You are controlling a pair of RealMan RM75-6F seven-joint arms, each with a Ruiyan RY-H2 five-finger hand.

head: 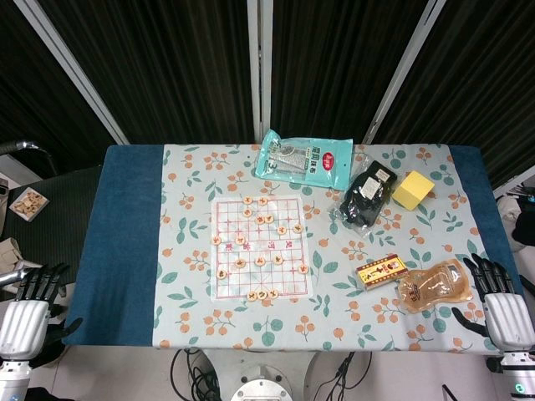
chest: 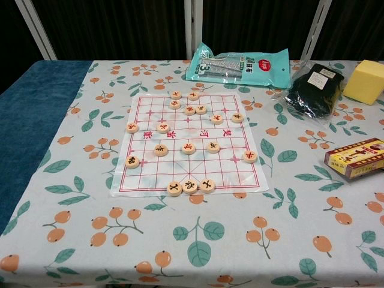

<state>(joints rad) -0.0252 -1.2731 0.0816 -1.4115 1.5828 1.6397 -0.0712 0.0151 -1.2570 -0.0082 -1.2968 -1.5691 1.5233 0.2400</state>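
Brown snack pouch point(head: 434, 286) flat near the counter's right front corner, just beside right hand point(head: 504, 307); not touched. Small red-and-yellow box point(head: 382, 271) just beside the pouch, toward the counter's middle. Right hand over the right edge, fingers point(head: 485, 271) spread, holding nothing. Left hand point(head: 27, 309) off the left front corner, well apart from everything, fingers likewise spread and empty. Paper chess board point(head: 258, 246) at centre with wooden discs point(chest: 190, 186) scattered on it. Teal packet point(head: 305, 161), black bag point(head: 369, 192) and yellow block point(head: 413, 190) along the far edge. Judged: nothing engaged yet, both hands waiting. Next move likely calls for a reach inward from the right edge and a flat pinch on the pouch.
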